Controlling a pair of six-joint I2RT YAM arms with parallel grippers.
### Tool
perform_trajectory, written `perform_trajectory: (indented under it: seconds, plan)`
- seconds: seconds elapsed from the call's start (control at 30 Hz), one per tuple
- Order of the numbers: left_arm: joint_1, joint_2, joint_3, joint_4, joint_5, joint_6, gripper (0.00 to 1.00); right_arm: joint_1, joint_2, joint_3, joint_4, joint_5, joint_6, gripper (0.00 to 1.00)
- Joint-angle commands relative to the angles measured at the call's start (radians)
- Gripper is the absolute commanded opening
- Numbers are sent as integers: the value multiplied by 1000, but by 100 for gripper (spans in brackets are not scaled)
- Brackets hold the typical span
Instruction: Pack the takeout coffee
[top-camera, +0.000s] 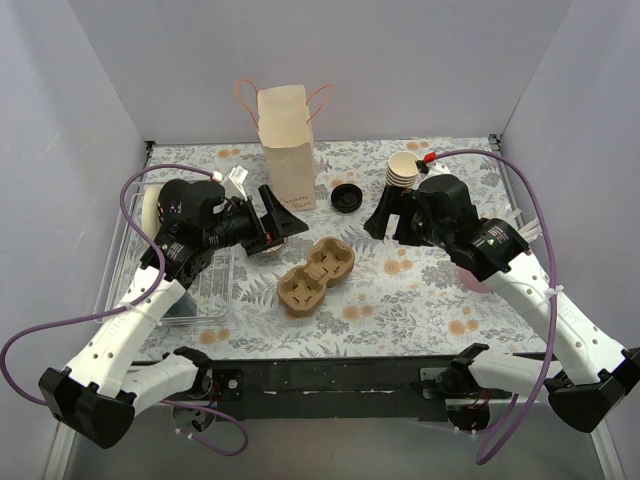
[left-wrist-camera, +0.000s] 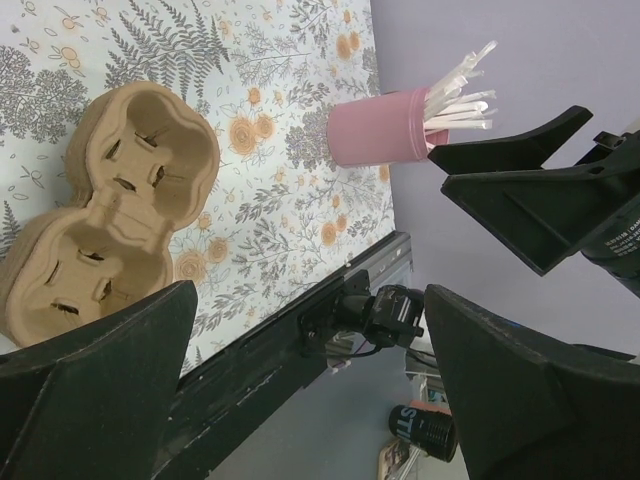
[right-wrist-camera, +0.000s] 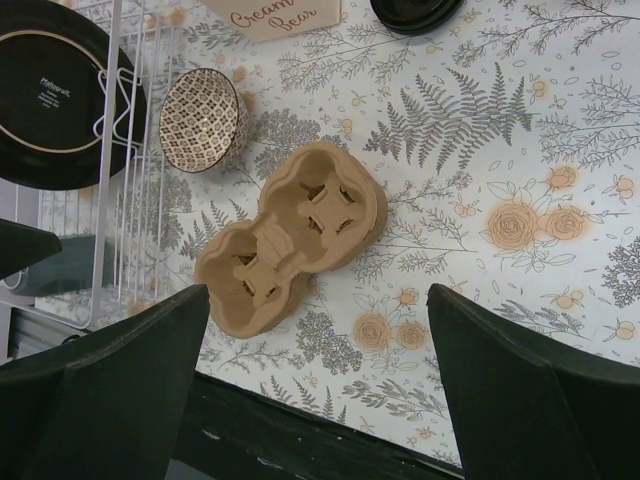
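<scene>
A round black lid (top-camera: 346, 197) (right-wrist-camera: 415, 10) lies on the floral table (top-camera: 420, 290), right of the paper bag (top-camera: 286, 150); no cup shows under it, so the takeout coffee as a lidded cup is out of view. A stack of lidless paper cups (top-camera: 403, 170) stands behind my right gripper. My left gripper (top-camera: 283, 218) (left-wrist-camera: 310, 300) hangs open and empty, just left of the brown pulp carrier (top-camera: 316, 274) (left-wrist-camera: 110, 200). My right gripper (top-camera: 392, 222) (right-wrist-camera: 318, 295) is also open and empty, above the table right of the carrier (right-wrist-camera: 290, 235).
A wire dish rack (top-camera: 200, 290) at the left stands beside a patterned bowl (right-wrist-camera: 203, 118) and holds a black plate (right-wrist-camera: 55, 90). A pink cup of white stirrers (left-wrist-camera: 378, 125) stands at the right, mostly under my right arm. Grey walls enclose three sides.
</scene>
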Motion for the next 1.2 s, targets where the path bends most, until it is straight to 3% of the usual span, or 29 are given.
perform_trajectory:
  seconds: [0.0, 0.2, 0.37, 0.43, 0.6, 0.67, 0.83, 1.0, 1.17]
  plan:
    - [2, -12, 39, -26, -10, 15, 98, -4, 3, 39, 34, 25, 8, 98]
    - [2, -1, 38, -33, -14, 24, 98, -4, 66, 86, 34, 55, -169, 95]
    - [1, 14, 68, -111, -54, 59, 98, -30, 276, 299, -52, 328, -326, 92]
    - [2, 6, 76, -135, -59, 73, 98, -98, 350, 380, -70, 345, -352, 87]
    - [2, -26, 91, -175, -70, 93, 98, -301, 592, 600, -112, 281, -288, 65]
    - [2, -30, 101, -195, -74, 99, 98, -342, 694, 669, -131, 252, -236, 64]
    - [2, -15, 150, -247, -109, 119, 98, -415, 856, 873, -165, 233, -211, 44]
    - [2, -29, 131, -264, -142, 115, 98, -475, 933, 902, -116, 155, -205, 34]
    - [2, -23, 116, -252, -142, 101, 98, -507, 977, 892, -84, 59, -220, 33]
